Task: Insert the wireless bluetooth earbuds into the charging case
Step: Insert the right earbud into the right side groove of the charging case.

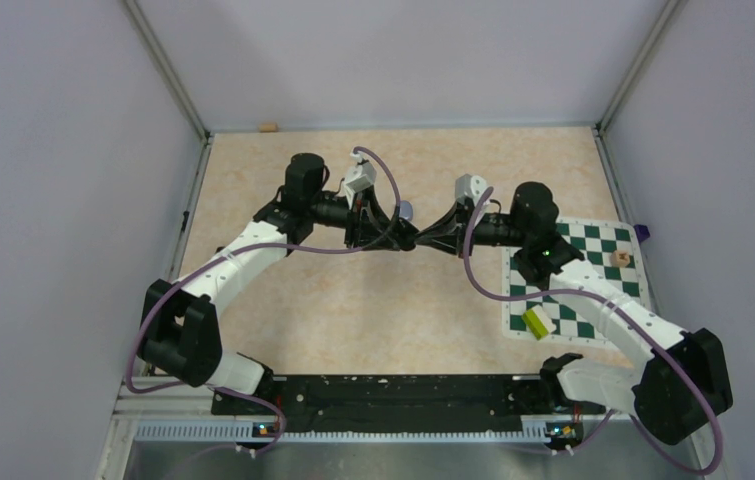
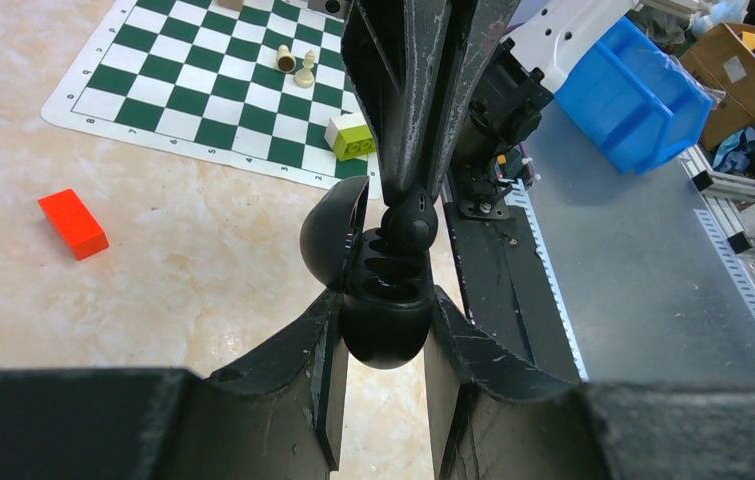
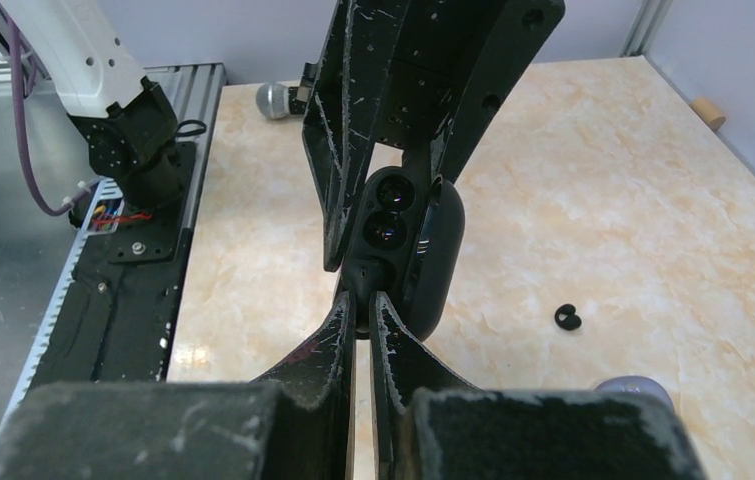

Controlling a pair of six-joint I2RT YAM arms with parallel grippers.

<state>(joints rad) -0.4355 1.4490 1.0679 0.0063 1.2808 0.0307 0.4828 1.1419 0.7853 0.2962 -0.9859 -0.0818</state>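
Case held, table edges seemingly far.

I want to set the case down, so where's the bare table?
Crowded: the centre, where left gripper and right gripper meet at the charging case, and the chess mat. Widest bare patch: tabletop between that centre and the base rail. Another strip lies along the back wall.

Top external: high at the near edge, looking down on the whole table.
Left wrist: close, facing the chessboard.
Right wrist: close, facing the left arm's base.
Shared: charging case, in both wrist views.
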